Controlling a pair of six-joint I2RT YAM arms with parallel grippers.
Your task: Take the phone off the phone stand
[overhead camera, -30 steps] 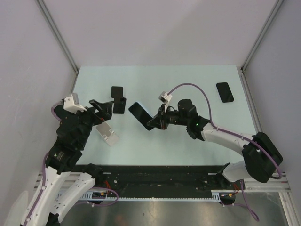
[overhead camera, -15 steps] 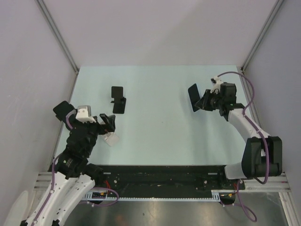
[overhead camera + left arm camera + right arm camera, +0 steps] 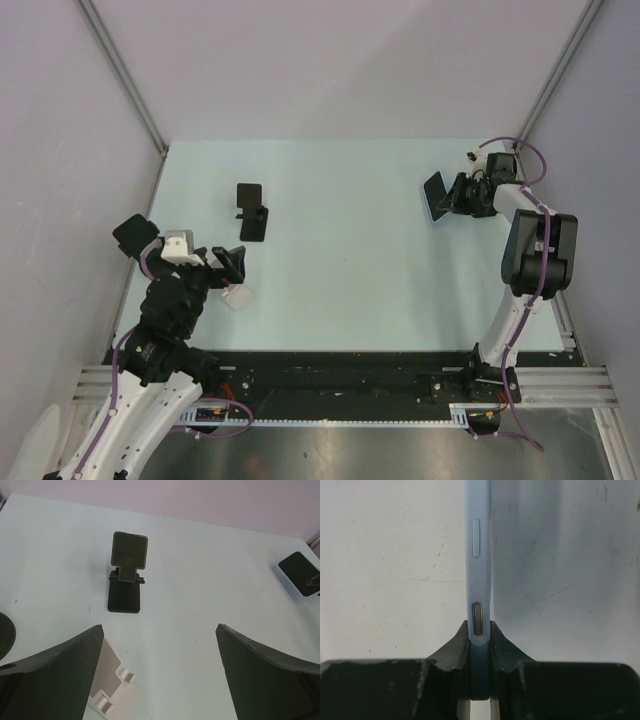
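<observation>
Your right claw [image 3: 479, 672] is pinching the slim phone in a pale blue case [image 3: 479, 570] edge-on. Its two dark fingers [image 3: 451, 652] press on the front and back faces near one end, so the thin side with its two long buttons faces the wrist camera. I judge the grip was chosen that way because the flat faces give the pads the broadest bearing — the narrow edges would slip.

In the top view the phone sticks out past the fingertips, tilted, with its dark screen showing. I cannot tell whether its lower edge touches the pale table top [image 3: 350, 270].

Well away from that claw, across the table toward your other arm, stands the black folding phone stand [image 3: 126, 575]. It is upright and its back plate is bare. The phone is plainly off it, so the removal looks done and only the setting down is left.

Your left claw [image 3: 160, 675] is spread wide with nothing between its fingers. The black stand sits just beyond its tips — a sensible place to wait, I think, close enough to steady the stand if needed. Under its left finger lies a flat white plastic holder with two small hooks [image 3: 112, 685].

No brand, label or writing is readable on the case edge, the stands or the fingers.
</observation>
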